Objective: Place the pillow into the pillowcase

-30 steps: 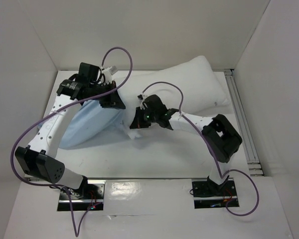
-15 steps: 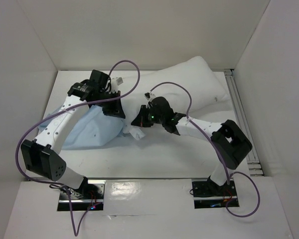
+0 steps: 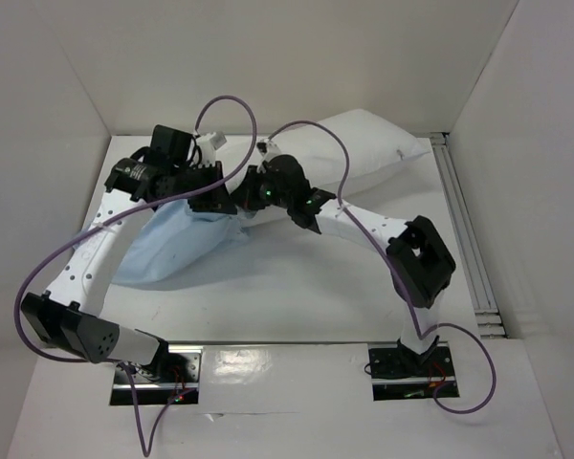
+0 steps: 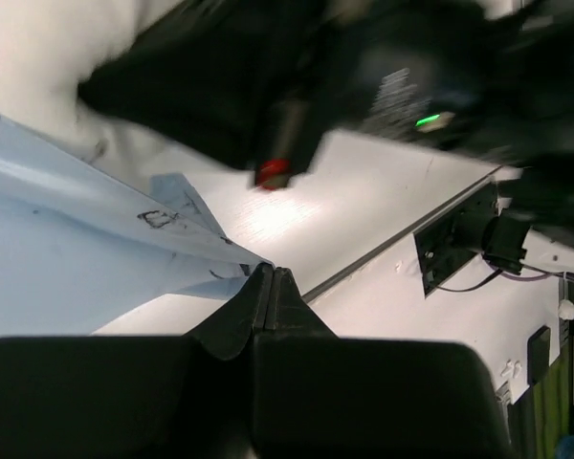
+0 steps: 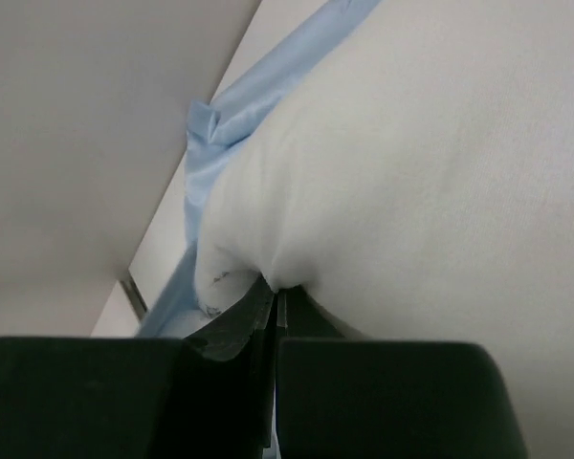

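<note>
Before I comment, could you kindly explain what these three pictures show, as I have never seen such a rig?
It is a robot: a left arm and a right arm bolted at a table's near edge. One picture looks down from above and behind; the other two come from cameras on the wrists. On the table are a white pillow and a blue pillowcase. The left gripper is shut on the pillowcase's edge; the right gripper is shut on the pillow.

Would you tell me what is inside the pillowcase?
The pillow lies mostly outside the pillowcase. Its end at the opening is covered by the arms, so the inside cannot be seen.
</note>
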Available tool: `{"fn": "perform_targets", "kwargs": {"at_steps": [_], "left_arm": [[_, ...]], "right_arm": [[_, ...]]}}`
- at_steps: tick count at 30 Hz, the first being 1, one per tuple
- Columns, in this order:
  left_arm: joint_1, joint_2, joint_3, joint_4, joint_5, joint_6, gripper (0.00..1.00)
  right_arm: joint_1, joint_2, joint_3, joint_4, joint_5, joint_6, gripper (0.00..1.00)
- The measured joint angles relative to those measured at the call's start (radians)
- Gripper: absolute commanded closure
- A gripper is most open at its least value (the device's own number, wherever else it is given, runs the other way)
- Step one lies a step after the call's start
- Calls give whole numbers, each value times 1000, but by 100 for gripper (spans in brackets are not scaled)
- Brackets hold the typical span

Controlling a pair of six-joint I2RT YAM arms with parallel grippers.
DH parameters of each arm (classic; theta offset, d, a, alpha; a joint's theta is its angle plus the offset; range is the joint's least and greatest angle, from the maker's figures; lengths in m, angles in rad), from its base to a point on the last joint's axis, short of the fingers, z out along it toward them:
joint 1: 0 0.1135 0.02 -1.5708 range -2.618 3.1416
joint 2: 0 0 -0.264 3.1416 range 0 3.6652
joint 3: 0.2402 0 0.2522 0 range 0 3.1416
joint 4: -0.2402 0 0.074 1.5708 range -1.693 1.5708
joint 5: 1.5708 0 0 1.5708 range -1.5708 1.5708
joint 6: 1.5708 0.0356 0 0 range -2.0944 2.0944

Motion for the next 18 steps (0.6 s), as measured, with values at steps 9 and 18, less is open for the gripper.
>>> {"fn": "perform_targets", "kwargs": {"at_steps": [9, 18], "left_arm": [[18, 0, 8, -12, 51, -33, 96], [32, 34, -7, -19, 38, -54, 28]], "right_arm": [[126, 44, -259, 126, -31, 39, 100], [132, -52, -438, 219, -44, 76, 100]]}}
